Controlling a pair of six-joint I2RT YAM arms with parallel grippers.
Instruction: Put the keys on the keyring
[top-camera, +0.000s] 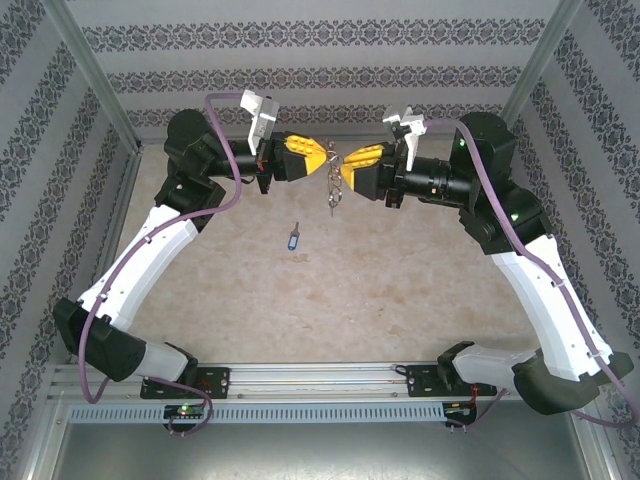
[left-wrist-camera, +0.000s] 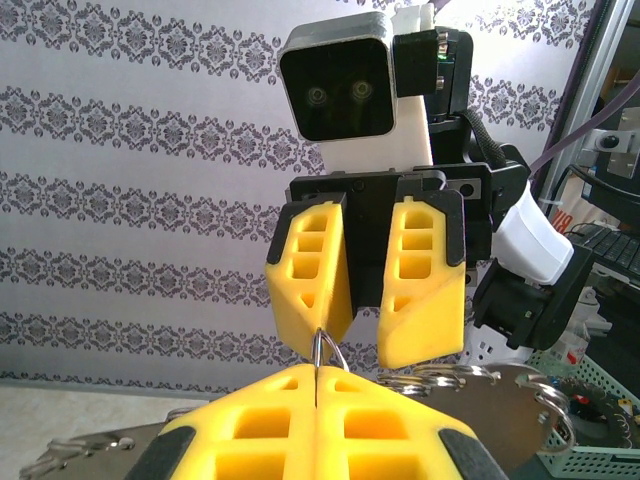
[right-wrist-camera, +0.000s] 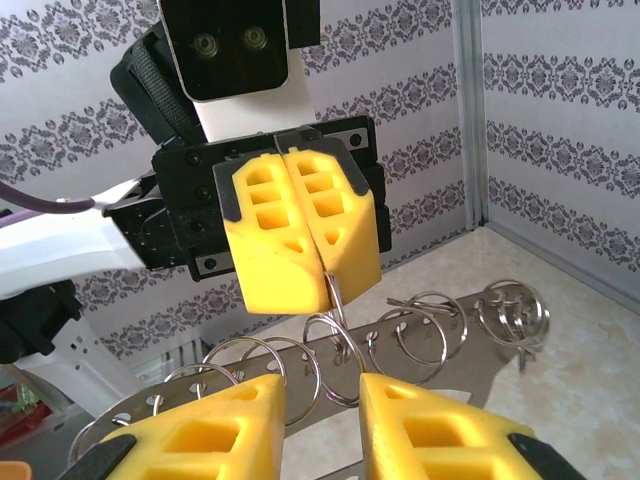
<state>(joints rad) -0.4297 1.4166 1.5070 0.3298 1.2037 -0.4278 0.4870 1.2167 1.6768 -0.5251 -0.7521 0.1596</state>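
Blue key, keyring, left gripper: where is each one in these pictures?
blue key (top-camera: 291, 240): top external view, on its blue head.
keyring (top-camera: 330, 190): top external view, on the hanging metal cluster.
left gripper (right-wrist-camera: 320, 282): right wrist view, between its closed yellow fingertips.

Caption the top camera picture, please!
Left hand pinches thin grey metal keyring midair; tiny blue-headed key lies on beige table.

On table (top-camera: 400, 290): key (top-camera: 292, 237), before and left of raised keyring (top-camera: 331, 190).
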